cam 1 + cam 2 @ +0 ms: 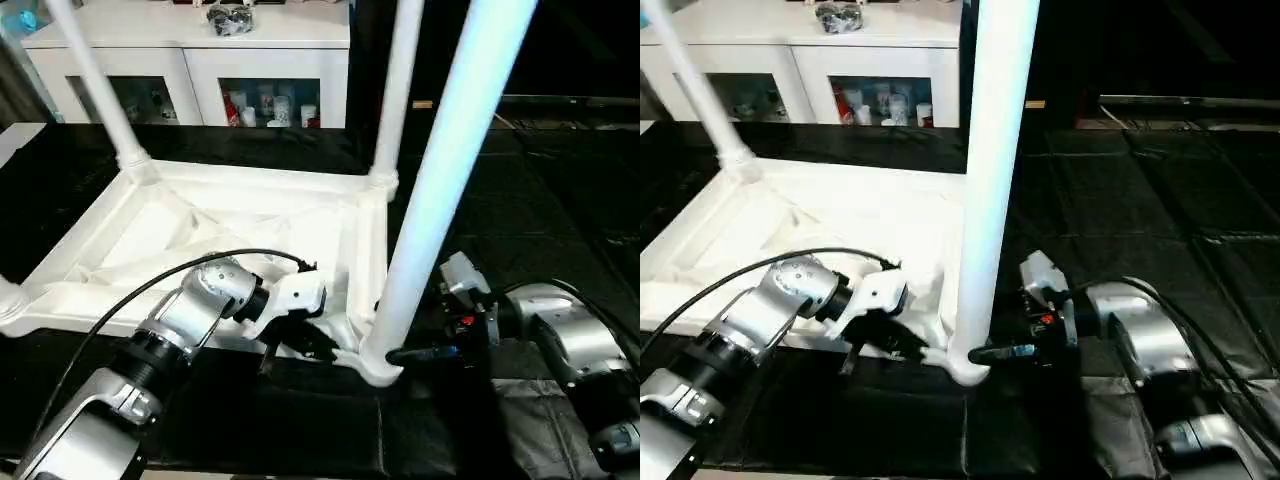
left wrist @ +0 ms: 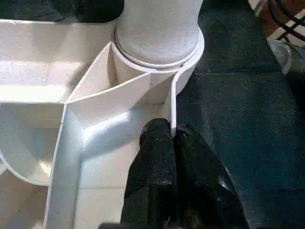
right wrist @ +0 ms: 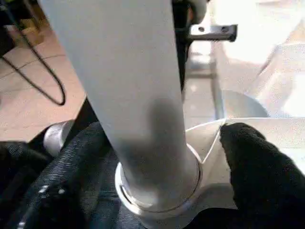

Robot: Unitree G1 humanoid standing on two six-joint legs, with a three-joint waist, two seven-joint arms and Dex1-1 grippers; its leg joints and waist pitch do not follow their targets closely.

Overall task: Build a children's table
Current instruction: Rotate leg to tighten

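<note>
Our left hand [image 2: 172, 143] is pinched together on the thin rim wall of the table top [image 1: 240, 215], just beside the near corner socket [image 2: 157, 67], likely to steady the top. Our right hand [image 3: 157, 157] stands apart around the base of the leg [image 1: 440, 190] seated upright in that socket, one finger on either side, probably to seat it. The top lies upside down on the black surface [image 1: 1120, 200], its ribbed underside showing, all white; two far legs [image 1: 95, 75] already stand in their sockets. A white cabinet [image 1: 190, 60] is behind.
</note>
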